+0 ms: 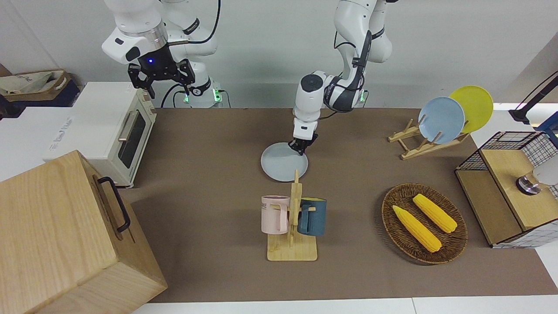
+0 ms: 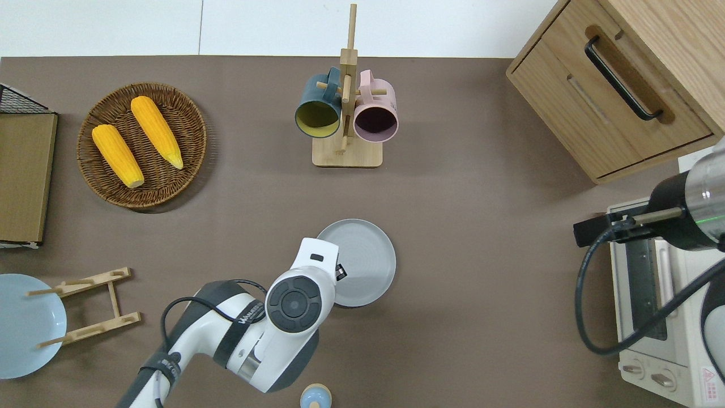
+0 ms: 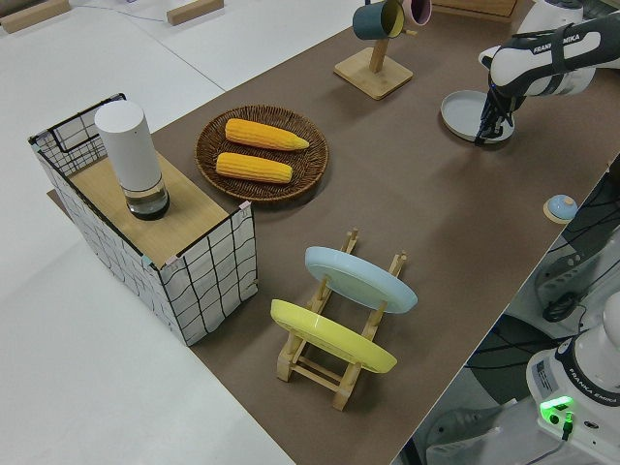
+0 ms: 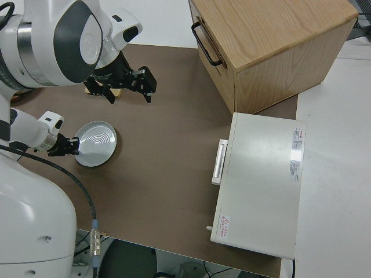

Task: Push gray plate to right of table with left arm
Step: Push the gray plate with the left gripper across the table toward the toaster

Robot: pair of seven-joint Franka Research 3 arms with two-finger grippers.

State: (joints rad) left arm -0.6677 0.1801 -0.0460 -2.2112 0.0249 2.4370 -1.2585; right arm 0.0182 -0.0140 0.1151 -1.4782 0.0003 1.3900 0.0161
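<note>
Left gripper point(image 1: 301, 148) is down at the edge of the gray plate point(image 1: 282, 165), on the rim nearest the robots, twd the left arm's end; can't tell if fingers are apart or together. Plate sits mid table point(image 1: 209, 183), nearer the robots than the mug rack point(image 1: 293, 226). Right arm parked

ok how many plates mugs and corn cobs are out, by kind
plates: 3, the gray plate, light-blue plate, yellow plate
mugs: 2, pink mug, dark teal mug
corn cobs: 2
total: 7
</note>
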